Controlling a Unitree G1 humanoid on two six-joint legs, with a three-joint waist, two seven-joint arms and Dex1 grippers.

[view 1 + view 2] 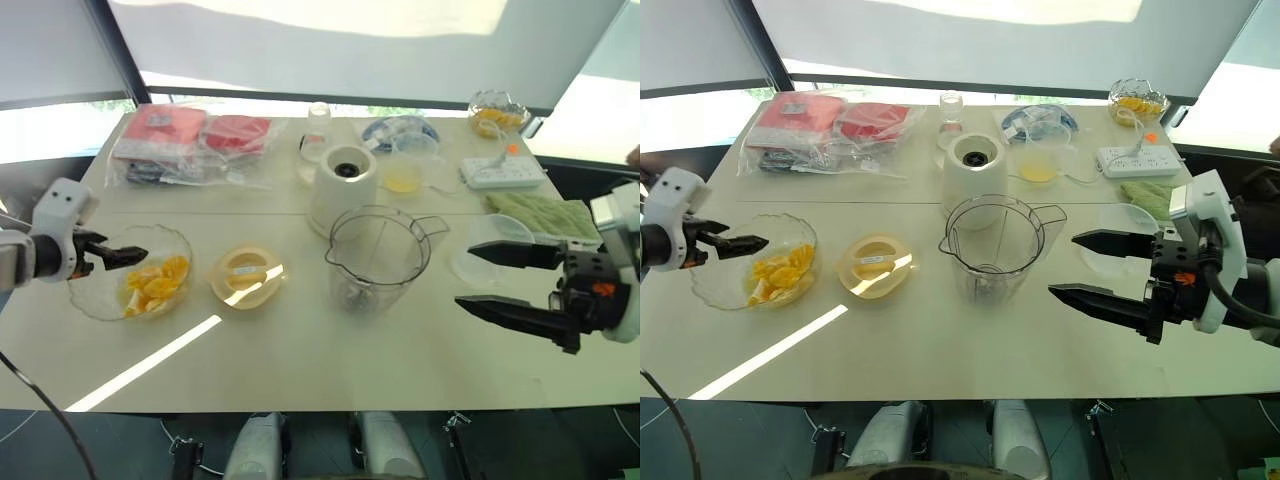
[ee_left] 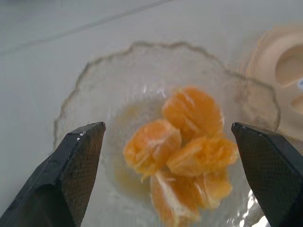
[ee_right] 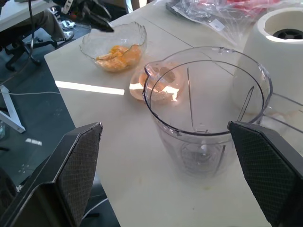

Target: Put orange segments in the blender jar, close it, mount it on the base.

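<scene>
Orange-yellow peeled segments [image 2: 184, 142] remain in their scalloped glass bowl [image 1: 95, 300] near our tabletop's left edge, the clear plastic blender jar [image 1: 375, 260] seemingly empty, both grippers spread, nothing held.

Clear plastic blender jar [image 1: 375, 255]; glossy orange segments [image 2: 187, 146]; textured glass bowl [image 2: 94, 85].

left end effector [image 1: 128, 257] open over orange segments [image 1: 155, 283]

orange segments [image 1: 158, 282]: bright orange-yellow | glass bowl [image 1: 95, 296]: clear, scalloped rim | blender jar [image 1: 378, 262]: clear | base [image 1: 342, 185]: white, dark socket on top | lid [image 1: 246, 277]: cream | bench [image 1: 320, 370]: off-white | power strip [image 1: 502, 172]: white | packets [image 1: 190, 140]: red in clear bags | cloth [image 1: 545, 215]: pale green
</scene>
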